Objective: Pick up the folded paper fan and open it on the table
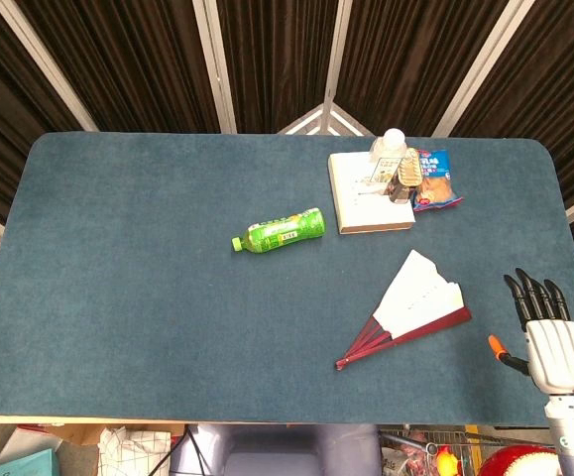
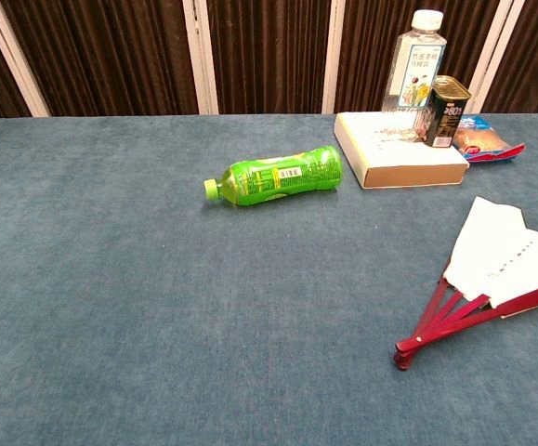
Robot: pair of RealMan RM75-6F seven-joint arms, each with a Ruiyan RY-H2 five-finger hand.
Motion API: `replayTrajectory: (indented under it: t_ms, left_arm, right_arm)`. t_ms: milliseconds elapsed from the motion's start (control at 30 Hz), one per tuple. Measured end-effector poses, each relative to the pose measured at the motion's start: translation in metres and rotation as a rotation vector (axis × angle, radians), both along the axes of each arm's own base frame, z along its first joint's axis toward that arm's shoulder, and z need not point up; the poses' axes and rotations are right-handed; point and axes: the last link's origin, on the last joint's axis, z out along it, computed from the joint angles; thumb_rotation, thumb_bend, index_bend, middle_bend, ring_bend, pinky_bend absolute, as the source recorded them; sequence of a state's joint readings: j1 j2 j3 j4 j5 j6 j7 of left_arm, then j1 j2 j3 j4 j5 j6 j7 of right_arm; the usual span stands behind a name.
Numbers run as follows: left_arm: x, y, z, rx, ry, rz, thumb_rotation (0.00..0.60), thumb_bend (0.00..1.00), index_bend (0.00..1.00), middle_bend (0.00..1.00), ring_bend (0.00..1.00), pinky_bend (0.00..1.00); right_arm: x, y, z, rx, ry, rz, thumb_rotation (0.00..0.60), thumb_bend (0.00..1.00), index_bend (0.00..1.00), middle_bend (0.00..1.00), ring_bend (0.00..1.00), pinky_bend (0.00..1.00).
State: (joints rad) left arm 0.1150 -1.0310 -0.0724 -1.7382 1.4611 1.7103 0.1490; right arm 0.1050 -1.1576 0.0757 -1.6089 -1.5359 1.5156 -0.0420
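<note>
A wide surface covered in blue-green felt fills both views, with dark curtains and pale slanted bars behind it.

Left of the middle, a green bottle lies on its side, its cap pointing left.

Further right, toward the far edge, a flat white box rests on the surface. At the box's right end stand a clear bottle with a white cap and, just in front of it, a dark can. A blue snack packet lies just beside the box on its right.

Nearer the front, right of the middle, lies the paper fan. It is partly spread: white paper leaves fan out up and to the right, and dark red ribs come together at a pivot at the lower left. It lies flat on the surface, well apart from the box and the green bottle.

At the far right, near the front corner, the right hand shows in the head view only. It is white with black fingers, which point away from the robot and lie straight, slightly apart, holding nothing. It is near the fan's right end but apart from it. An orange-tipped part juts from its left side.

The left hand appears in neither view.
</note>
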Motion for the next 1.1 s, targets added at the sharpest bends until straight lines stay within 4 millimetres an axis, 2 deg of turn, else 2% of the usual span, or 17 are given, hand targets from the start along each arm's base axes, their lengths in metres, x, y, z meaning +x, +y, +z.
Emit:
replayTrajectory:
  t_ms: [400,633,733,967,1100]
  left_arm:
    - [0.003,0.004,-0.007,-0.024,0.019,-0.004,0.6,0.04,0.15,0.0,0.0,0.0]
    - [0.003,0.006,-0.011,-0.053,0.02,-0.004,0.6,0.04,0.15,0.0,0.0,0.0]
    - [0.004,0.003,-0.009,-0.04,0.017,-0.006,0.6,0.04,0.15,0.0,0.0,0.0]
    - [0.003,0.0,-0.004,-0.01,0.01,0.004,0.6,0.04,0.15,0.0,0.0,0.0]
    - [0.004,-0.001,-0.005,-0.015,0.009,-0.002,0.6,0.04,0.15,0.0,0.0,0.0]
  right_arm:
    - [-0.001,0.003,-0.001,0.04,-0.002,-0.013,0.6,0.28,0.08,0.04,0.11,0.08]
    - [0.006,0.005,-0.01,0.085,-0.037,0.015,0.6,0.28,0.21,0.04,0.14,0.13]
    - [0.011,0.004,-0.021,0.101,-0.047,0.049,0.6,0.28,0.26,0.04,0.15,0.14]
    - [0.015,0.0,-0.058,0.159,-0.033,0.1,0.6,0.28,0.33,0.04,0.15,0.15]
    - [0.016,-0.002,-0.071,0.178,-0.045,0.117,0.6,0.28,0.35,0.04,0.15,0.17]
